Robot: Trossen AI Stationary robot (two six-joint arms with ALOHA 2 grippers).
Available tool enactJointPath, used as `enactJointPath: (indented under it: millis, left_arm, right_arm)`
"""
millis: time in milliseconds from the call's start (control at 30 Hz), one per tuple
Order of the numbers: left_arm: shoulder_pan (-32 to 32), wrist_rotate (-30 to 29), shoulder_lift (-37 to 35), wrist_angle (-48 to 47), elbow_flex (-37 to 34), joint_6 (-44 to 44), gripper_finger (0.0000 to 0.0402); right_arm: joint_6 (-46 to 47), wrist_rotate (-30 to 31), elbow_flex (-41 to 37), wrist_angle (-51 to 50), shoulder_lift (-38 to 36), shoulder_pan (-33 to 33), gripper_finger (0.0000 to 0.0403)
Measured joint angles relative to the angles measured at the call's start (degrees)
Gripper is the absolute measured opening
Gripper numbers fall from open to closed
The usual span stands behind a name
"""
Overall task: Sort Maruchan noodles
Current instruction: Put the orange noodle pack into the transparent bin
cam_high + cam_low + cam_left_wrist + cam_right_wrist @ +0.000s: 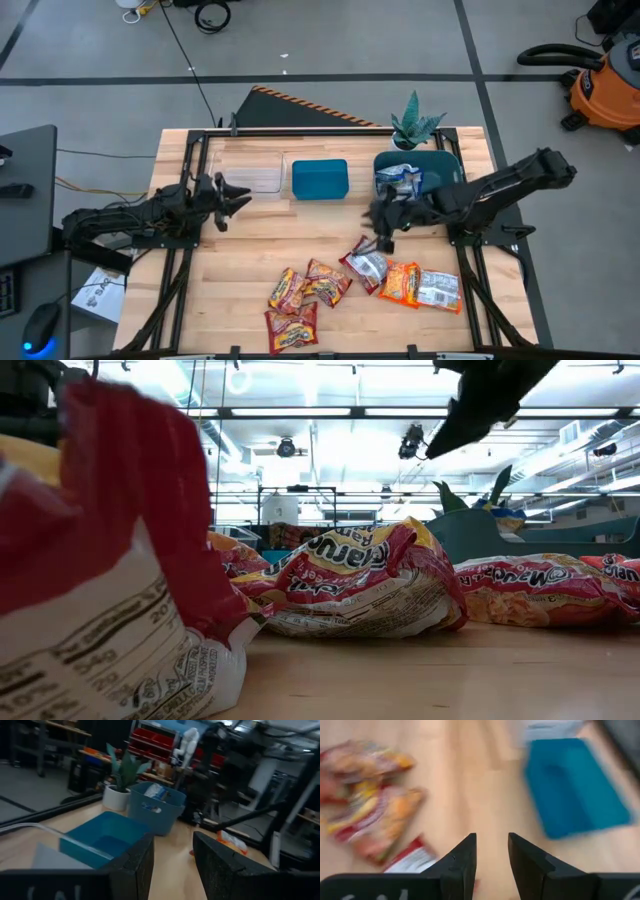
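Observation:
Several Maruchan packets lie flat on the near half of the table: red-and-yellow ones [300, 292], a red-and-white one [365, 263] and orange ones [402, 283]. In the low view they are side by side. Blue-and-white packets [400, 180] lie in the right teal bin [440, 163]. My right gripper [381, 238] is open and empty, above the table just beyond the red-and-white packet [407, 861]. Its fingers [465, 855] point down at bare wood. My left gripper [240, 200] is open and empty and waits near the clear bin [250, 172].
A middle teal bin [320, 178] stands empty between the clear bin and the right teal bin, along the far edge. A potted plant [415, 125] stands behind the right bin. Bare wood lies between the bins and the packets.

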Motion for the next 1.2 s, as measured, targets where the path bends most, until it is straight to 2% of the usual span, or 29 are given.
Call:
enactJointPath:
  millis: [100,267,400,600,733,933,1200]
  left_arm:
    - [0.0,-2.5,0.0,0.3,0.0,-1.4,0.0142]
    - [0.0,-3.8,0.0,0.4,0.0,-1.4,0.0142]
    - [0.0,-7.5,0.0,0.4,0.0,-0.3,0.0142]
    - [0.0,-11.8,0.0,0.4,0.0,0.2,0.0142]
    - [0.0,-11.8,0.0,0.4,0.0,0.2,0.0142]
    - [0.0,-11.8,0.0,0.4,0.0,0.3,0.0142]
    - [0.0,-11.9,0.0,0.4,0.0,0.8,0.0142]
  right_arm:
    - [0.5,-4.2,0.0,-2.0,3.0,1.0,0.0117]
    - [8.1,-13.0,0.1,-9.2,9.1,2.2,0.0117]
    - [13.6,-17.9,0.8,-14.8,12.7,3.9,0.0117]
    - [15.5,-20.5,0.9,-15.6,15.7,7.7,0.0117]
    - [16.3,-20.5,0.9,-15.9,15.6,9.5,0.0117]
    - [17.0,-17.3,0.9,-16.2,16.8,10.5,0.0117]
    - [18.3,-18.1,0.9,-15.8,20.4,10.4,0.0114]
